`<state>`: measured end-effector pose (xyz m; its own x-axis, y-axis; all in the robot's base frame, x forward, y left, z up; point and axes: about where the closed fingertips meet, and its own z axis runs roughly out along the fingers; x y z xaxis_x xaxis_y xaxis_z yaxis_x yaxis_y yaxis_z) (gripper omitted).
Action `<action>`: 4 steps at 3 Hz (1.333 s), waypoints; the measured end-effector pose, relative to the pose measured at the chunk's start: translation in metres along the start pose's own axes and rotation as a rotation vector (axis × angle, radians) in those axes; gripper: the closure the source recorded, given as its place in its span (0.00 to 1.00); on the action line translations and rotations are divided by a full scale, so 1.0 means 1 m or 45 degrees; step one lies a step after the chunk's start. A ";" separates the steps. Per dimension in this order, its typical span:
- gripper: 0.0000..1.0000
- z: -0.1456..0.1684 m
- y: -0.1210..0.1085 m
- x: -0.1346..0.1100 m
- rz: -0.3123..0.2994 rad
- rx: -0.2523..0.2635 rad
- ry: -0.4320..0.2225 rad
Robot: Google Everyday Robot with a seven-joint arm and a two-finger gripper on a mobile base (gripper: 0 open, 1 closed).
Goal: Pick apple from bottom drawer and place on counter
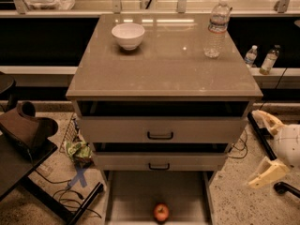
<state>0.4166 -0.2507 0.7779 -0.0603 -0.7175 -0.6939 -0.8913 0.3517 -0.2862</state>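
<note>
Small round red-orange apple point(161, 212) sits on the flat floor of the wide grey-beige bottom drawer point(131, 196), which is pulled out. The apple is near the drawer's front, roughly centred between the side rails, with nothing touching it.

My gripper point(257, 149) is off to the right of the cabinet, low beside the drawer fronts and well apart from the apple. My jaws are spread wide, the two cream fingers point(268, 172) far apart with nothing between them and touching nothing.

The glossy grey-beige counter point(164, 69) carries a white ceramic bowl point(128, 35) at back left. A clear plastic water bottle point(216, 28) stands upright at back right. The bottle has a label band, but I can't read it.

Two small bottles point(251, 56) point(269, 60) stand on the ledge behind at right, labels unreadable. Two closed drawers above have black handles point(160, 135) point(159, 166).

The dark table point(14, 165) at left holds a brown object point(26, 128). A crumpled green wrapper point(77, 150) lies on the floor near the cabinet's left side, print not legible.
</note>
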 end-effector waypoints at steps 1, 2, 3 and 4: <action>0.00 0.043 0.022 0.020 0.005 -0.018 -0.027; 0.00 0.104 0.059 0.054 0.004 -0.051 -0.107; 0.00 0.165 0.097 0.090 -0.015 -0.108 -0.209; 0.00 0.222 0.129 0.124 -0.013 -0.190 -0.283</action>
<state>0.3938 -0.1609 0.5082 0.0346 -0.5650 -0.8244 -0.9487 0.2407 -0.2048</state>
